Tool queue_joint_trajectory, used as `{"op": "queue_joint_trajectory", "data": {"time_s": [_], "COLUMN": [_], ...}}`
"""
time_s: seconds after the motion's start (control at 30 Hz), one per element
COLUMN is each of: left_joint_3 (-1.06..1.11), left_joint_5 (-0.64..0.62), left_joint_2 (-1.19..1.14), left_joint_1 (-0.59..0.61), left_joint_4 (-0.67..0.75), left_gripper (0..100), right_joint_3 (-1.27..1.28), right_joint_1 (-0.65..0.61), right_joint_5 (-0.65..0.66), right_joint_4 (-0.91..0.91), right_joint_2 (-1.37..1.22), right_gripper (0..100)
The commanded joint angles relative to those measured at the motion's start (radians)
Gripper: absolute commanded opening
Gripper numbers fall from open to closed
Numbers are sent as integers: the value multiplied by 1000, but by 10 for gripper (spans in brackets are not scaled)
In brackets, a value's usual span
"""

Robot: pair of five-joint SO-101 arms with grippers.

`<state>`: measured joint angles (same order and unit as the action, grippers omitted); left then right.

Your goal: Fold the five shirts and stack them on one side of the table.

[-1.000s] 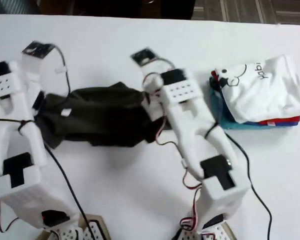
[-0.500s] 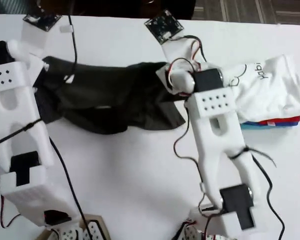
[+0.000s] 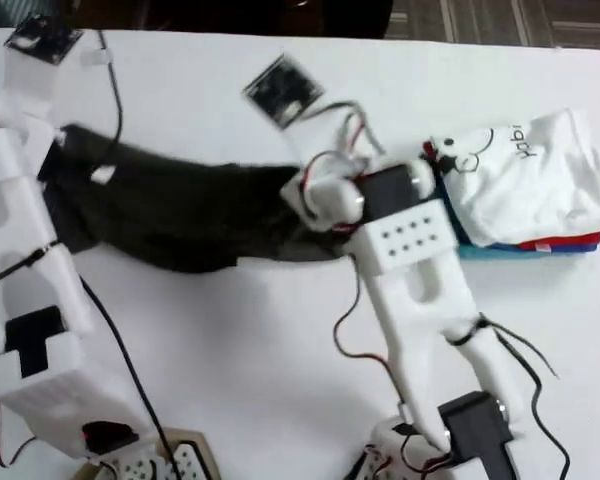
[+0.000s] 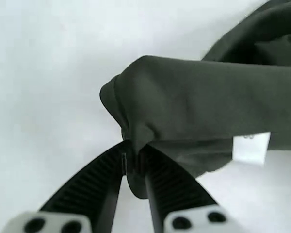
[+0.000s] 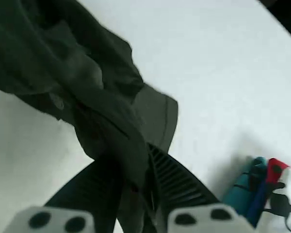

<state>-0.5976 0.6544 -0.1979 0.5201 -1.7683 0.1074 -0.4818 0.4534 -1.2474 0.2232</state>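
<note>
Left gripper (image 4: 134, 161), right gripper (image 5: 129, 159) each pinched shut on dark shirt (image 3: 180, 210); folded stack (image 3: 530, 180) near right gripper.

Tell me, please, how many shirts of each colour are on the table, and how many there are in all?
1 dark green cloth shirt, unfolded
1 white printed cloth shirt, folded, lying on top of the three below
1 red cloth shirt, folded
1 blue cloth shirt, folded
1 teal cloth shirt, folded
Total: 5 shirts
</note>
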Motion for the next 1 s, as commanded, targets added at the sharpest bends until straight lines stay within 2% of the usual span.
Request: {"op": "queue_joint_trajectory", "data": {"time_s": [0.0,0.07,0.2,0.3,0.5,0.67,0.83,0.97], "left_joint_3": [104,179,297,341,357,354,357,358], "left_joint_5": [15,55,84,84,84,84,84,84], "left_joint_2": [11,11,12,12,12,11,11,11], "left_joint_1": [46,60,101,140,187,184,186,186], "left_joint_4": [5,23,92,135,175,175,175,175], "left_gripper": [28,28,28,28,28,28,28,28], "right_joint_3": [61,87,95,54,-58,-8,121,132], "right_joint_1": [-58,-84,-101,-94,-67,-7,79,81], "right_joint_5": [5,5,-31,-52,-72,-71,-86,-210], "right_joint_4": [39,82,166,153,-31,-77,113,223], "right_joint_2": [-24,-62,-186,-240,-160,-94,-142,-269], "right_gripper": [22,54,179,234,238,238,237,236]}}
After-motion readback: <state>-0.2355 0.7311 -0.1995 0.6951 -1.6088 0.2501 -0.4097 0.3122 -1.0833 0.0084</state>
